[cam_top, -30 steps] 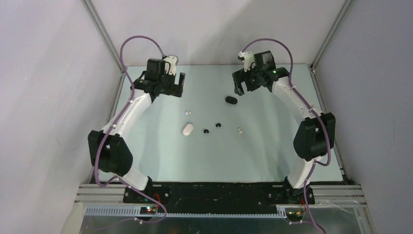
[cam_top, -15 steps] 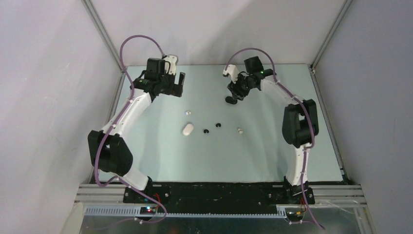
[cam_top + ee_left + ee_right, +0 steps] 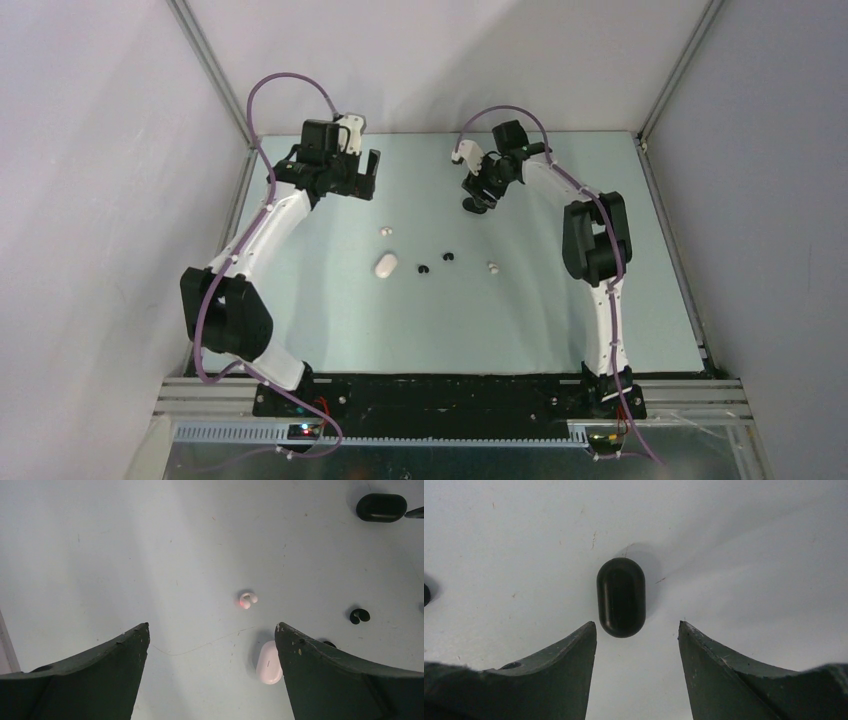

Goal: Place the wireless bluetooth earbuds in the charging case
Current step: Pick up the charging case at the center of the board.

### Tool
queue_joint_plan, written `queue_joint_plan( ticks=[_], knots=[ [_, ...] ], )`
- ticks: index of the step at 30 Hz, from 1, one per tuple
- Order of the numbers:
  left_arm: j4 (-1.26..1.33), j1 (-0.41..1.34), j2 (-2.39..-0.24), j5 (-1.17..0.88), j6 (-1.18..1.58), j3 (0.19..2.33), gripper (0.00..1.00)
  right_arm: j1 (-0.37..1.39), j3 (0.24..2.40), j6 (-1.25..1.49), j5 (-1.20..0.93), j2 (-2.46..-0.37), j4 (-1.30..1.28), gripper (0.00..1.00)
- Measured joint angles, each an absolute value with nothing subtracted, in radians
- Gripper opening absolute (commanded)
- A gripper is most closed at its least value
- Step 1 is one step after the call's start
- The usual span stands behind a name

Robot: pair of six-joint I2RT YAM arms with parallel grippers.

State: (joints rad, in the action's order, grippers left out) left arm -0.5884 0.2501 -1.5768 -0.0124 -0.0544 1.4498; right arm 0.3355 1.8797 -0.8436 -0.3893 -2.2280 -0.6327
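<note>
The right tool has swung in from the far right and come down over the black case. Its jaws are partly open, with the case's near end just between the tips, apart from both. The left tool has not moved and is wide and empty. On the surface nothing has shifted. One white earbud lies near the white case and the other white earbud lies further right. The black earbuds lie between them.

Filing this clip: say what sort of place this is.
Likely a robotics lab test cell: left arm and right arm bolted at a pale table, plain walls framed by aluminium rails.
</note>
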Motion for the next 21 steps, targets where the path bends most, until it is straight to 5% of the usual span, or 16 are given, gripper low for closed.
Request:
queue_joint_plan(
  ticks=[14, 21],
  knots=[
    [-0.59, 0.251, -1.581, -0.013, -0.054, 1.45, 1.0, 0.338, 1.966, -0.851, -0.402, -2.339, -0.742, 0.57],
    [-0.59, 0.251, -1.588, -0.017, -0.053, 1.45, 0.97, 0.339, 1.97, -0.852, -0.401, -2.351, -0.76, 0.31]
  ],
)
